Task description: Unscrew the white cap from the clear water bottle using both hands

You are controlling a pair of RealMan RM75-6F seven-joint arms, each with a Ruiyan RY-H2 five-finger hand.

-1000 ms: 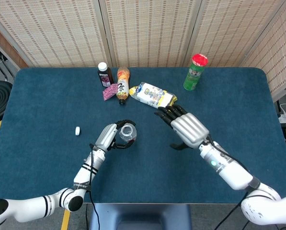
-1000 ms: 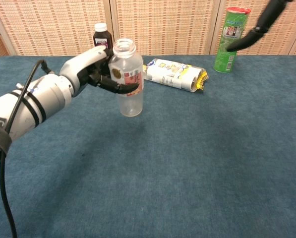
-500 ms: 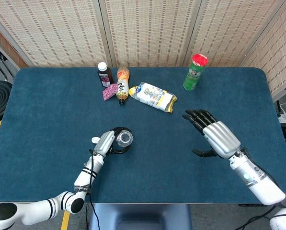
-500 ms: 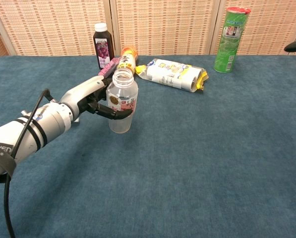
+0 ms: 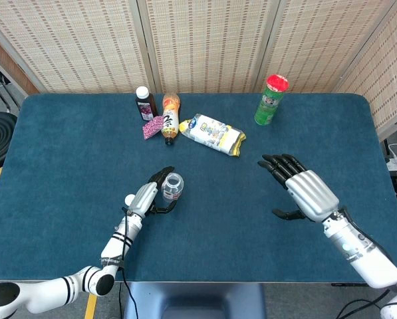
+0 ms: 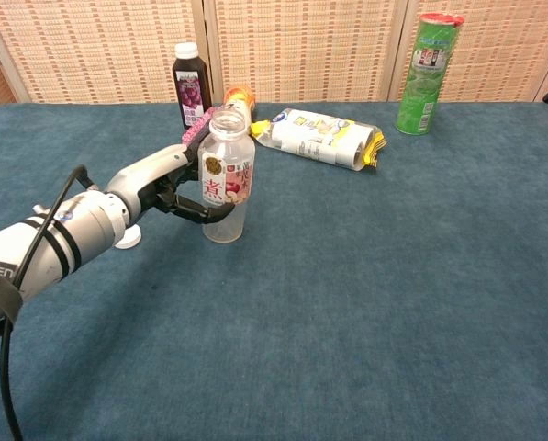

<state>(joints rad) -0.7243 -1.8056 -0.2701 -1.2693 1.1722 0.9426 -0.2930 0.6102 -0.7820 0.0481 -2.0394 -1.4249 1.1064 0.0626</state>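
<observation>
The bottle (image 6: 226,179) stands upright at centre left on the table (image 6: 393,294), mouth open, the left hand (image 6: 168,188) curled around it. The cap (image 6: 128,237) lies just left. The right hand (image 5: 303,189), fingers spread and empty, hovers far right.

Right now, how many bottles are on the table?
3. The clear bottle stands upright in the left hand; a dark juice bottle stands at the back; a dark-capped orange bottle lies beside it.

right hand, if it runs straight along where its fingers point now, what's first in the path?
Probably the snack pack: the right hand has its fingers aimed up-left over bare table toward it. Hand height unclear.
</observation>
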